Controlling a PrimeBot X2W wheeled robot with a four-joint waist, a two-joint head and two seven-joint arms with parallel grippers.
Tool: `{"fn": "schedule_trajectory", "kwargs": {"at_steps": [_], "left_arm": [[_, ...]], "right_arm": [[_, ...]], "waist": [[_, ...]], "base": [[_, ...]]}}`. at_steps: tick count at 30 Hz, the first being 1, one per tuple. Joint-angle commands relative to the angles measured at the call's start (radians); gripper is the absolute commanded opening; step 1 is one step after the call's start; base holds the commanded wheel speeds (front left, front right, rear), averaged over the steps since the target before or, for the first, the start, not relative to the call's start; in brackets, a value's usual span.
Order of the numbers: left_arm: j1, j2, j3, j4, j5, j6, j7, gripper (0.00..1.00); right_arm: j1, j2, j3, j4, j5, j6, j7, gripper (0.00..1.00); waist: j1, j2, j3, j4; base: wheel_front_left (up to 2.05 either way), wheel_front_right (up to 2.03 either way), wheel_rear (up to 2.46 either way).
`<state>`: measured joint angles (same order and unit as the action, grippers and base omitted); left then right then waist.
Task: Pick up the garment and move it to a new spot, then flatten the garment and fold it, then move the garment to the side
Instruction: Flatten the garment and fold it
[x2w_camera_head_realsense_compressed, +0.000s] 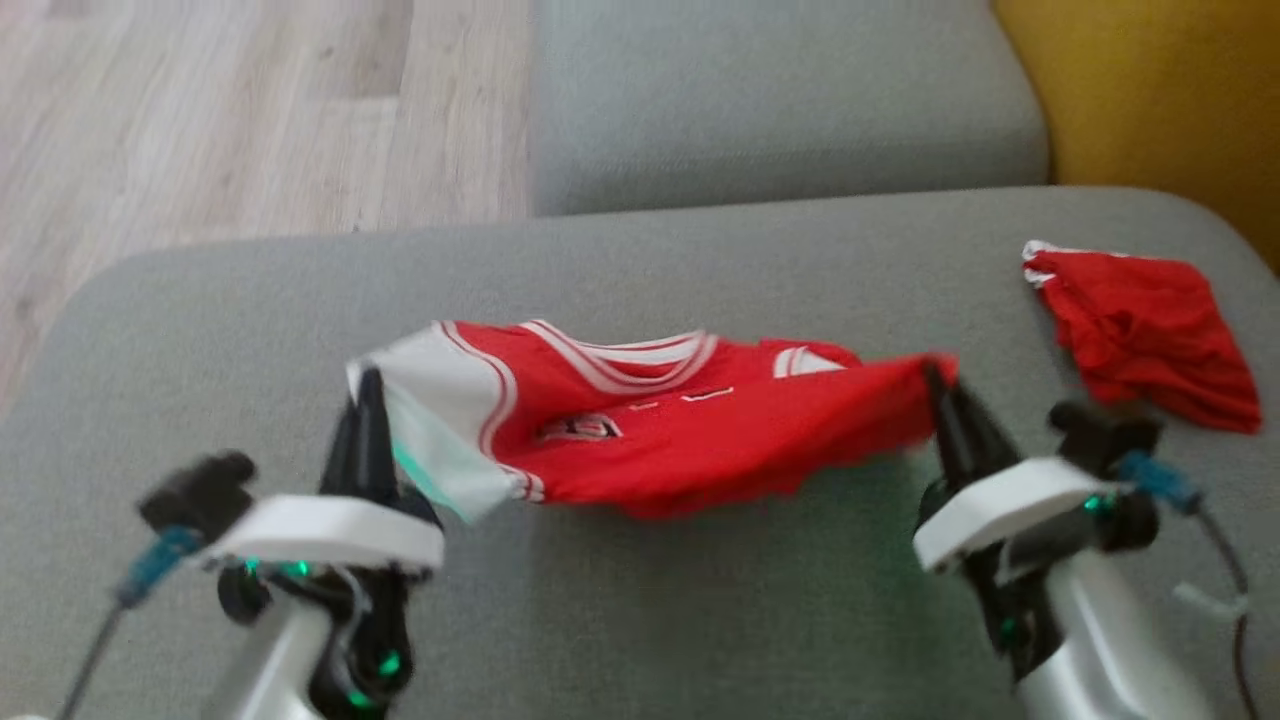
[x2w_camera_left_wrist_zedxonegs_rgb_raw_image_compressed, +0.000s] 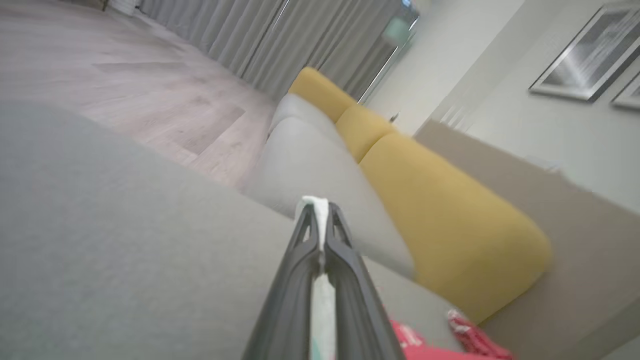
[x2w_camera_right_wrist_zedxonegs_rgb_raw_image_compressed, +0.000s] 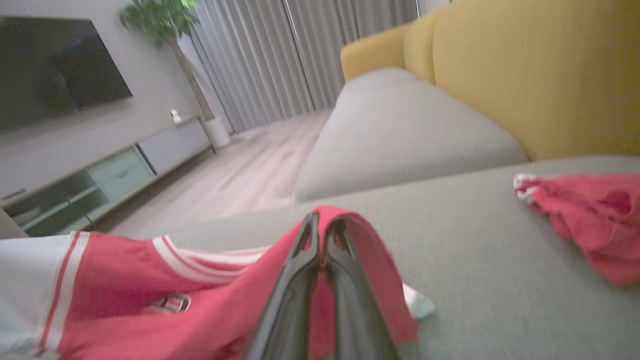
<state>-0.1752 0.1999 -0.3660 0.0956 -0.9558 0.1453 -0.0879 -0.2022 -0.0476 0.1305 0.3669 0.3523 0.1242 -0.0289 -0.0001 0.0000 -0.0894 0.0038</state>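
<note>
A grey sofa (x2w_camera_head_realsense_compressed: 700, 250) with a broad fabric seat anchors the room. Mustard-yellow back cushions (x2w_camera_right_wrist_zedxonegs_rgb_raw_image_compressed: 525, 75) rise behind its seat. Pale wood-plank floor (x2w_camera_head_realsense_compressed: 250, 120) runs off the sofa's open end. Across that floor from the sofa hang grey full-length curtains (x2w_camera_right_wrist_zedxonegs_rgb_raw_image_compressed: 280, 55). Facing the sofa, a dark television (x2w_camera_right_wrist_zedxonegs_rgb_raw_image_compressed: 55, 65) sits on a grey wall above a low cabinet (x2w_camera_right_wrist_zedxonegs_rgb_raw_image_compressed: 115, 170). What looks like a potted plant (x2w_camera_right_wrist_zedxonegs_rgb_raw_image_compressed: 160, 20) stands beside them. Framed pictures (x2w_camera_left_wrist_zedxonegs_rgb_raw_image_compressed: 580, 55) hang on the pale wall behind the sofa.

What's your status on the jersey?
Both shut: left end effector on jersey white edge, right end effector on red edge. Jersey stretched between them over grey cushion. Second red garment lies right, apart.
</note>
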Motion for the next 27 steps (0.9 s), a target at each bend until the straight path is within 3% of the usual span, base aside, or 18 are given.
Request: {"fn": "schedule_trajectory", "kwargs": {"at_steps": [1,11,17,22,27], "left_arm": [[-0.046,0.016,0.060,-0.072,-0.017,-0.001,0.002,0.00],[-0.110,0.099,0.191,-0.494,-0.089,0.096,0.105,0.00],[-0.211,0.165,0.204,-0.678,-0.081,0.149,0.203,0.00],[-0.298,0.202,0.189,-0.705,-0.068,0.170,0.268,0.00],[-0.391,0.211,0.145,-0.619,-0.056,0.167,0.317,0.00]], "right_arm": [[-0.039,-0.007,0.008,-0.077,0.006,0.007,0.011,0.00],[0.028,-0.042,-0.118,-0.625,0.016,0.007,0.209,0.00],[0.029,-0.035,-0.178,-0.884,0.012,0.007,0.321,0.00],[0.009,-0.029,-0.204,-0.955,0.012,0.007,0.378,0.00],[-0.028,-0.019,-0.216,-0.897,0.034,0.007,0.412,0.00]], "waist": [[0.0001,0.0000,-0.019,-0.011],[0.0001,0.0000,-0.068,-0.042],[0.0001,0.0000,-0.069,-0.055],[0.0001,0.0000,-0.055,-0.055],[0.0001,0.0000,-0.008,-0.048]], "base": [[0.00,0.00,0.00],[0.00,0.00,0.00],[0.00,0.00,0.00],[0.00,0.00,0.00],[0.00,0.00,0.00]]}}
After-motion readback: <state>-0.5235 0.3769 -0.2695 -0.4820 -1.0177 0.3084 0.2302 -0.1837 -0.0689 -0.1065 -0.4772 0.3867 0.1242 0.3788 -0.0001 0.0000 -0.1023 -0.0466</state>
